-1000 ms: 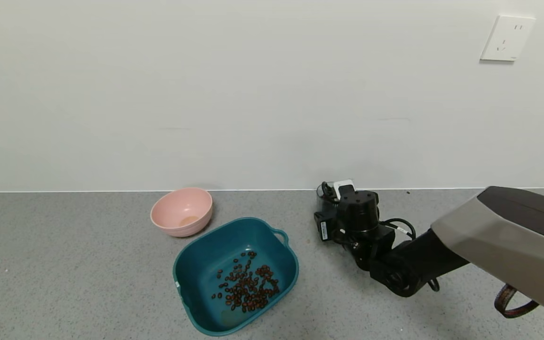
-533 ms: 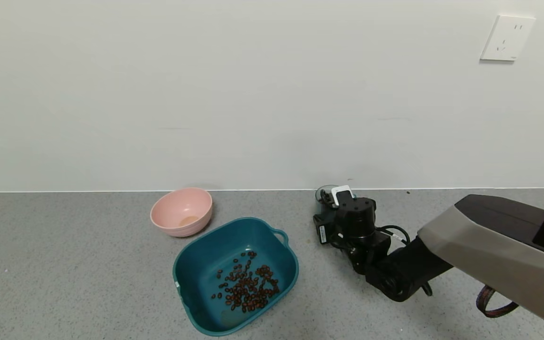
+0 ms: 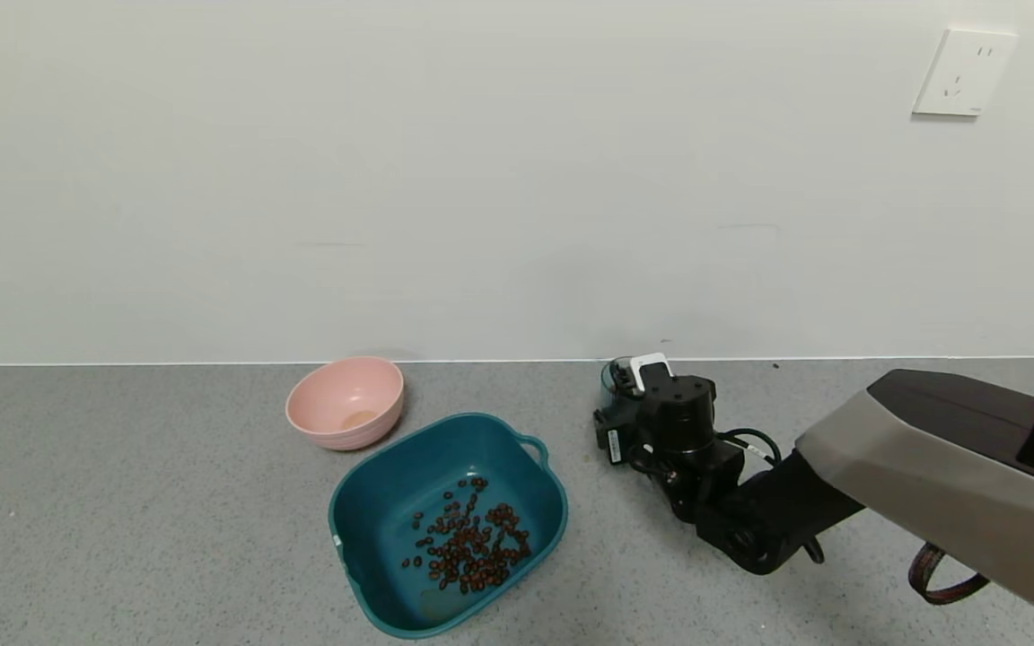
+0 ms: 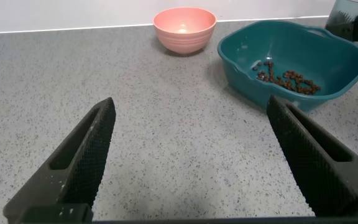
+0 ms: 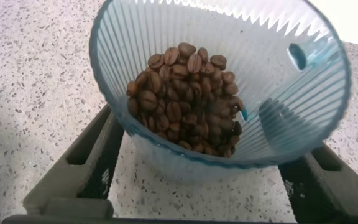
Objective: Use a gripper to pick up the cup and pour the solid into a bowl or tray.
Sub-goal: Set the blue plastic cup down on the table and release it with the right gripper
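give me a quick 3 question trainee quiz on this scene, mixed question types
1. True or false: the cup between the right gripper fingers is empty.
2. Multiple choice: the loose beans on the counter side lie in A) the pink bowl, B) the teal tub, C) the bare counter.
3. Short answer: what is the left gripper holding?

Key
1. False: the cup holds brown beans.
2. B.
3. Nothing; its fingers are spread wide over bare counter.
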`<state>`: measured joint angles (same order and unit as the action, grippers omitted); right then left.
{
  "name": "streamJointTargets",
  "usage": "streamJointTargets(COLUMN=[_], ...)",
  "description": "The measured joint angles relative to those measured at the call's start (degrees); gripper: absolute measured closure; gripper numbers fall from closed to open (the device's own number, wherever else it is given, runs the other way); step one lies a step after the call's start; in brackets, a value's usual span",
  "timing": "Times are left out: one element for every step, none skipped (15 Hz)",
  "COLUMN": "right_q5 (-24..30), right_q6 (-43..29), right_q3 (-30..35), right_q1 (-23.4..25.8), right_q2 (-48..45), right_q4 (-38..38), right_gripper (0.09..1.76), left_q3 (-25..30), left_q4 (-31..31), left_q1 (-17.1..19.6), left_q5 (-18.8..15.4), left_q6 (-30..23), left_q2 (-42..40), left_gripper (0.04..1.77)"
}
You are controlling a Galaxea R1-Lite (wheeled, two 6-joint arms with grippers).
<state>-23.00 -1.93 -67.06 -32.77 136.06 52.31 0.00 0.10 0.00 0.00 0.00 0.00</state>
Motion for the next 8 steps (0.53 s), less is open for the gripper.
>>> streamJointTargets(right_q5=[0.21,0.93,1.58,2.28,3.08,3.96,4.64,5.18], right_q6=[-0.02,-0.07,-0.16,-0.33,-0.5,-0.82,-0.96,-1.01], right_q3=[0.13,0.24,0.39,0.63,0.91,1.3,1.77,2.38], right_q1=[-0.06,-0.11,-0.11,-0.06,0.11,0.35,0.55,0.68], right_q2=[-0.39,-0.91,-1.52,-2.18,-2.93,-3.64,-4.44,-5.3], right_q4=[-0.55,-1.12,-2.43,-4.18,-5.62,-6.4,-7.22,-8.4], right_gripper=[0.27,0.26,0.24,0.23,0.22,0.21,0.2,0.19], left_q3=[0.0,0.0,0.0,0.0,0.0,0.0,0.0,0.0], left_q4=[0.0,0.0,0.0,0.0,0.0,0.0,0.0,0.0], left_q1=[0.0,0.0,0.0,0.0,0.0,0.0,0.0,0.0], left_q5=[0.0,0.0,0.0,0.0,0.0,0.0,0.0,0.0], left_q6=[0.0,0.0,0.0,0.0,0.0,0.0,0.0,0.0], left_q2=[0.0,0.0,0.0,0.0,0.0,0.0,0.0,0.0], left_gripper=[0.06,0.06,0.06,0.06,0.06,0.06,0.06,0.06])
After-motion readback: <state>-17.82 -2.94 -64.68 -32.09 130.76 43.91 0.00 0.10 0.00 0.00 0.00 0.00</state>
